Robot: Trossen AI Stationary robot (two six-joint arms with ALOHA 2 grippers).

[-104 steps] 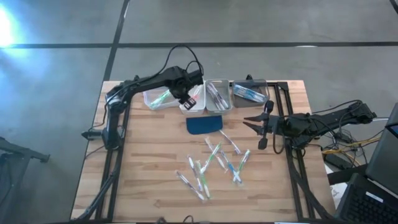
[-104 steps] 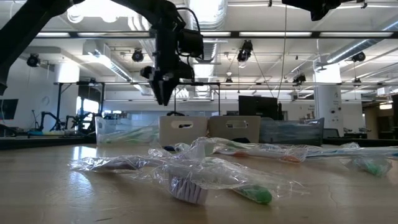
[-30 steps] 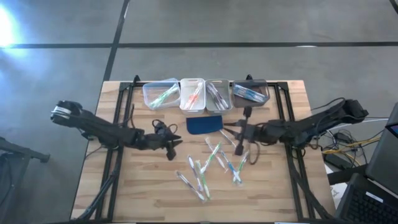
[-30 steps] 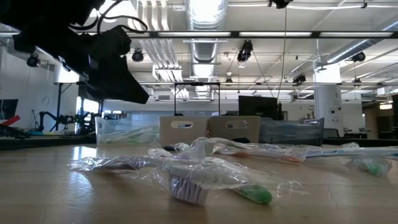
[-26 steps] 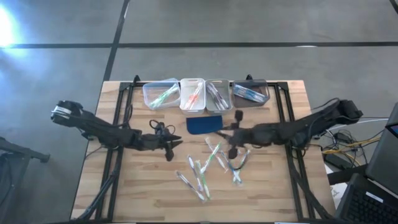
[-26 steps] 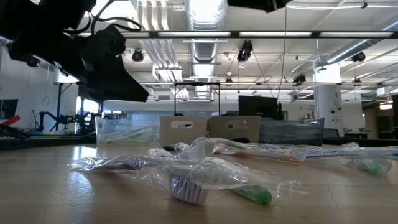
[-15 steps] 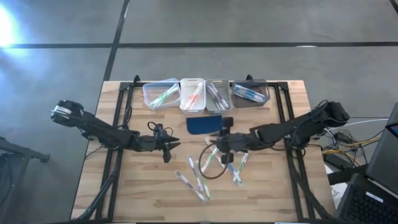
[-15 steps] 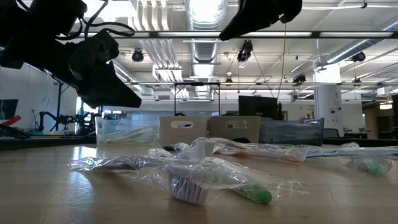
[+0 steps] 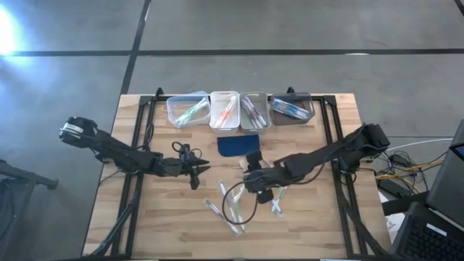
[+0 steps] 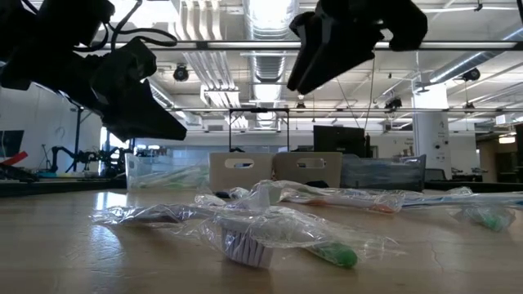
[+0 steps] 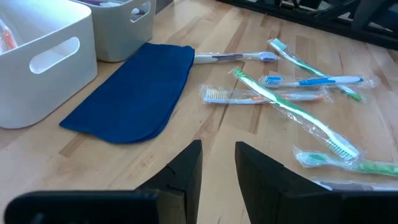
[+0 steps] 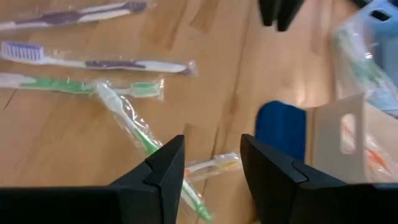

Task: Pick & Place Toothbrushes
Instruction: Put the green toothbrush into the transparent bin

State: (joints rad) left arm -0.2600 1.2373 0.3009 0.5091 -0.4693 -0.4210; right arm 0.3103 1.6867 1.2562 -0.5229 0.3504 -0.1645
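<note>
- two arms out over the wooden desk [image 9: 167, 217] right now, one from each side.
- right gripper [image 9: 255, 183] hangs low over the loose toothbrushes [image 9: 235, 203] in the middle of the desk; its wrist view shows the jaws apart with bare wood and wrapped brushes between them, nothing clamped.
- left gripper [image 9: 196, 172] sits above bare wood just beside that scatter, on its left; jaws narrowly apart in its own wrist view, holding nothing.
- the loose toothbrushes lie in clear wrappers, criss-crossed in front of the dark blue pad [image 9: 238, 144]; green, blue and orange accents show among them.
- low view: a wrapped brush with a green handle end [image 10: 331, 254] lies nearest the camera, both grippers dark shapes above it.
- four bins [image 9: 239, 110] stand in a row at the desk's far edge, and each has toothbrushes inside: green ones in the clear leftmost bin [image 9: 187, 111], orange in the next, greyish in the third, blue in the rightmost.
- dark blue pad lies flat just in front of the middle bins, between them and the scatter.
- right wrist view catches the pad's edge [image 12: 280, 129] and a bin wall beside it.
</note>
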